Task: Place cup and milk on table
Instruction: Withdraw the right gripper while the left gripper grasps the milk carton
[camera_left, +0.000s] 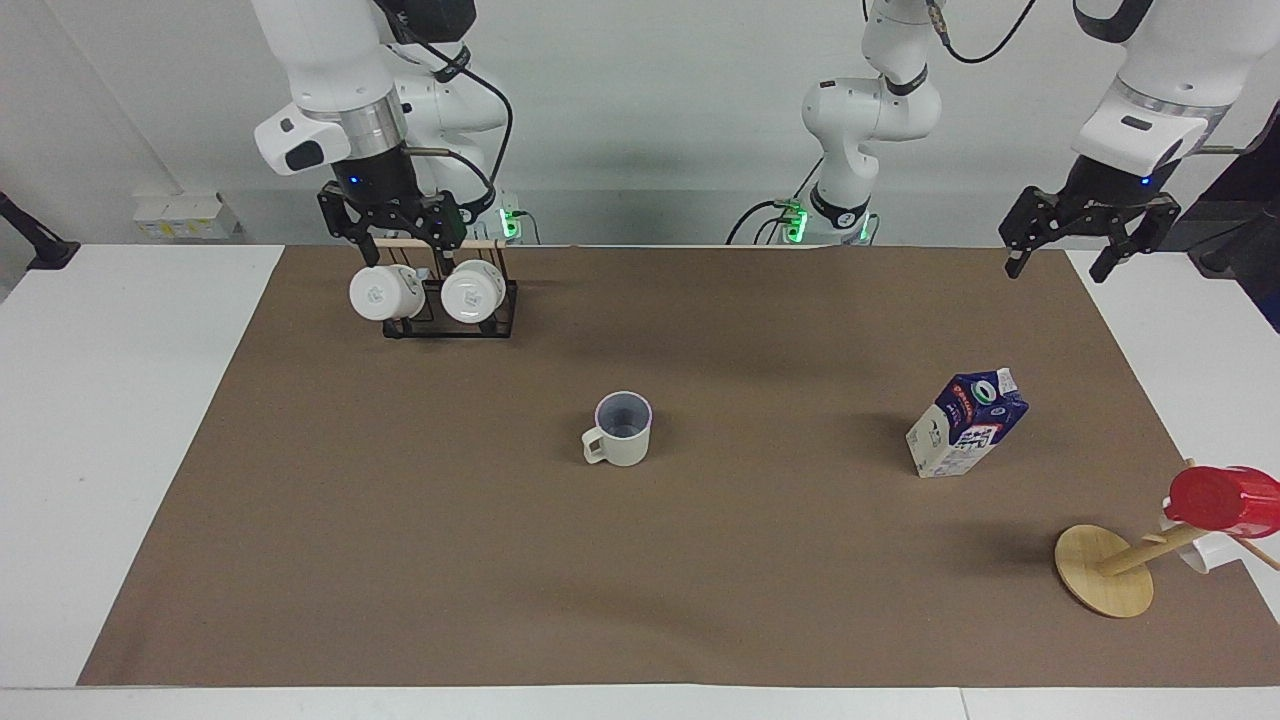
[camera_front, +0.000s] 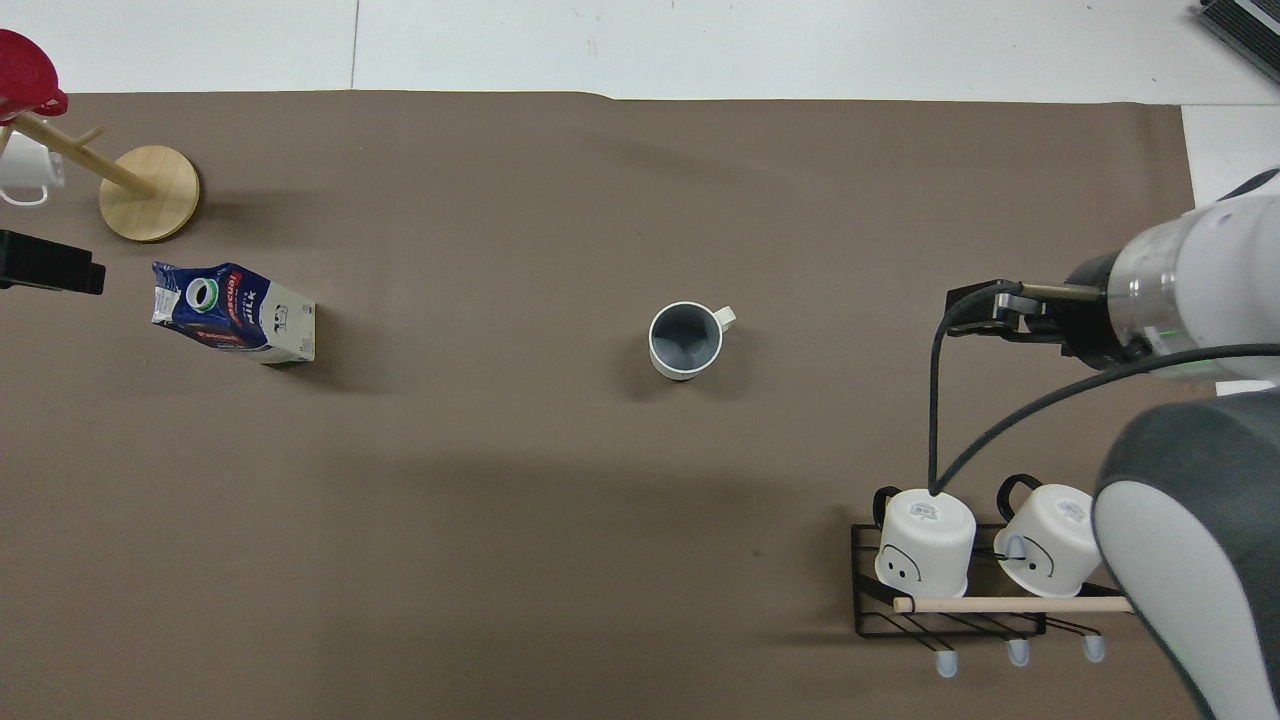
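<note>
The cup (camera_left: 620, 430) stands upright on the brown sheet of the table (camera_left: 400, 560), near its middle, with nothing touching it. It also shows in the overhead view (camera_front: 685, 340). The milk (camera_left: 965, 425) stands upright on the sheet toward the left arm's end, and its green-ringed cap shows in the overhead view (camera_front: 235, 310). My right gripper (camera_left: 394, 238) is open, empty and raised over the sheet beside the mug rack; it also shows in the overhead view (camera_front: 985, 308). My left gripper (camera_left: 1057, 265) is open, empty and raised over the sheet near the milk.
A black wire rack (camera_left: 450, 328) with two white mugs (camera_front: 925, 545) stands near the robots at the right arm's end. An upright wooden mug tree (camera_left: 1105, 570) carries a red cup (camera_left: 1215, 500) and a white mug (camera_front: 25, 170).
</note>
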